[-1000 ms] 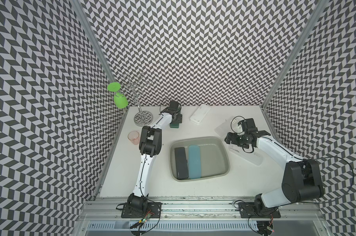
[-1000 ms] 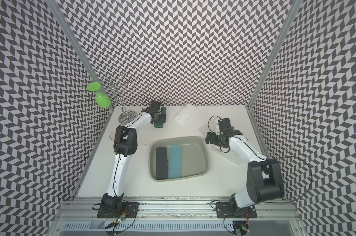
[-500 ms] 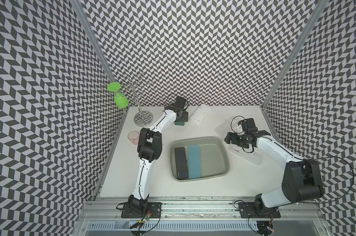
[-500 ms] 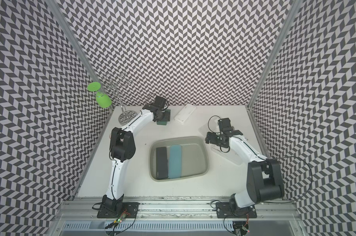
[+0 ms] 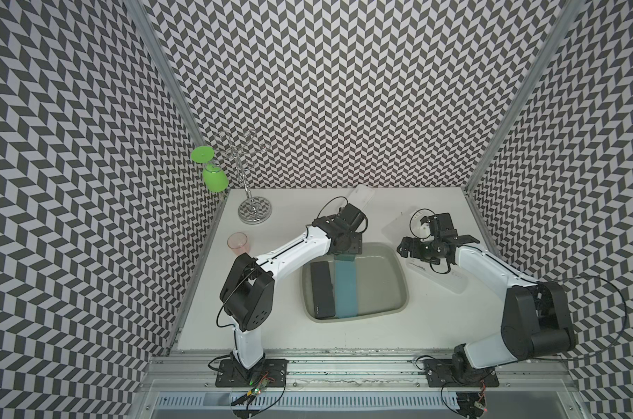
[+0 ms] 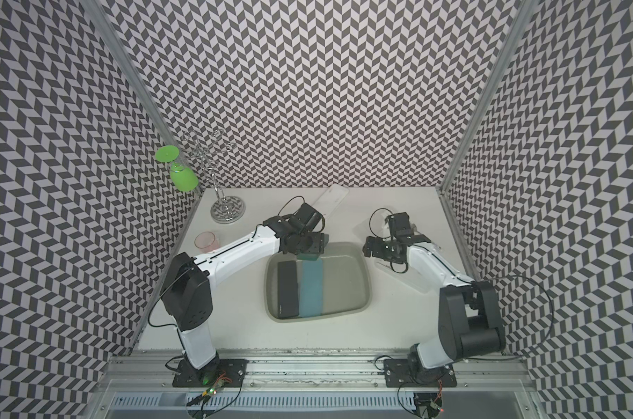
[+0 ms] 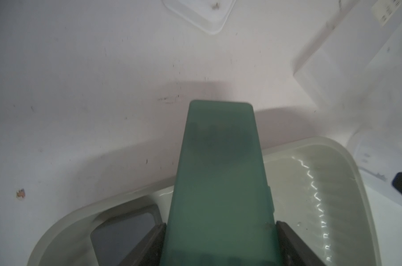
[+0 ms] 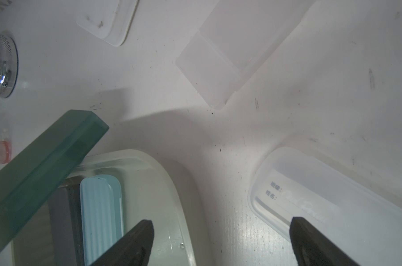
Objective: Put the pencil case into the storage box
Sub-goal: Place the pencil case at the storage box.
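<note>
L arm has swung from the back of the table toward the centre; the left gripper (image 7: 219,226) now hangs over the 12 o'clock rim of the storage box (image 5: 378,286), R arm unchanged. Inside the grey box a black case (image 5: 322,290) and a blue case (image 5: 346,286) lie side by side on the 9 o'clock half. The L jaws are clamped across the green pencil case (image 7: 218,172), held tilted above the box, not yet in it, its free end past the rim over the table (image 5: 271,326). At 2 o'clock the right gripper (image 8: 220,222) hovers w/ jaws wide apart, empty, over a clear case (image 8: 333,207). Farther back: pink cup (image 5: 238,242) at 10 o'clock, glass stand (image 5: 255,210) w/ green glass (image 5: 215,179) at 11.
</note>
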`<state>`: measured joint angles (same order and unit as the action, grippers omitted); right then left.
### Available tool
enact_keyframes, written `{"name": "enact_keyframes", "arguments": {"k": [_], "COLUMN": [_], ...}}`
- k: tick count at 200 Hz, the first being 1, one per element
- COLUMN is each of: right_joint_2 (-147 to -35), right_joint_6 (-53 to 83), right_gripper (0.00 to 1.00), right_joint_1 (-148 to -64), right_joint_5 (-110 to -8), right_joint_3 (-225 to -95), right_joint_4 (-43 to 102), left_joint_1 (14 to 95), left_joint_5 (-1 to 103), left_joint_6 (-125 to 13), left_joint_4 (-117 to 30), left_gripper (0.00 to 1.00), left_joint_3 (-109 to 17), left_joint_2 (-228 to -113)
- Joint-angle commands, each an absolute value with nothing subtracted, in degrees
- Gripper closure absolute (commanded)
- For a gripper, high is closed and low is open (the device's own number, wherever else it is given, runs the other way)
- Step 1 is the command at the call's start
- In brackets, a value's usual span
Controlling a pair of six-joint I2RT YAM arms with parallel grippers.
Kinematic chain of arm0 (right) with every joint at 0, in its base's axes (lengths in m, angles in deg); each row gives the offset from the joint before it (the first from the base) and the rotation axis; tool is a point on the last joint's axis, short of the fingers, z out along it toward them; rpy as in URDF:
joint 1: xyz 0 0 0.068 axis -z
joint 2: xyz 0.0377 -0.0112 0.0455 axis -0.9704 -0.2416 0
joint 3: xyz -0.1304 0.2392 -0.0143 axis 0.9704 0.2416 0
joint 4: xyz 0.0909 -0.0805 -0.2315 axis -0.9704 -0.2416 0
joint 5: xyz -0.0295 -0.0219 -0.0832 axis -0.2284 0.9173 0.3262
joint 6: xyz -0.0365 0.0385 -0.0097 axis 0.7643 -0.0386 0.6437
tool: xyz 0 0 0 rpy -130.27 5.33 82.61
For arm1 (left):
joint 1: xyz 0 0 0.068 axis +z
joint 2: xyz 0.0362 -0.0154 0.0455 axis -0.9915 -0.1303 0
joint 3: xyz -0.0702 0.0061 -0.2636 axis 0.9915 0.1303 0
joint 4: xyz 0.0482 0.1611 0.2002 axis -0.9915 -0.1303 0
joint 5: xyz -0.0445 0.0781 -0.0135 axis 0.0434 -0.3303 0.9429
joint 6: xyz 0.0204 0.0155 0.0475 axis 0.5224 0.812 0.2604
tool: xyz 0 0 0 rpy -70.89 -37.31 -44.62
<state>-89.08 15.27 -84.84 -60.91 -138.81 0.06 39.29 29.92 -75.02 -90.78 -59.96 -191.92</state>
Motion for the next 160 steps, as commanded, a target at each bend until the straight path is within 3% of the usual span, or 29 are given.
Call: {"name": "enact_keyframes", "arguments": {"k": [1,69,160], "right_joint_2": [-88.2,-88.7,-89.9], "right_joint_6": [16.6,16.9,16.6], "right_gripper": [0.03,0.03,0.03], "right_joint_1": [-84.7,-84.8,-84.8], "right_joint_5": [-62.2,-62.2,-61.3], "right_joint_3": [-137.5,-135.5,-135.8], "right_joint_4": [2.9,4.4,4.8], "left_joint_1": [37.0,29.9,29.6], "left_joint_5": [28.0,28.6,30.7], "left_joint_6": [-80.1,-84.9,-82.3], "left_joint_4": [-90.1,-88.9,-84.9], "left_gripper": [0.25,0.26,0.22], "left_joint_3": [-56.2,-50.1,-45.7], "left_joint_2": [-188.0,-187.9,-193.0]}}
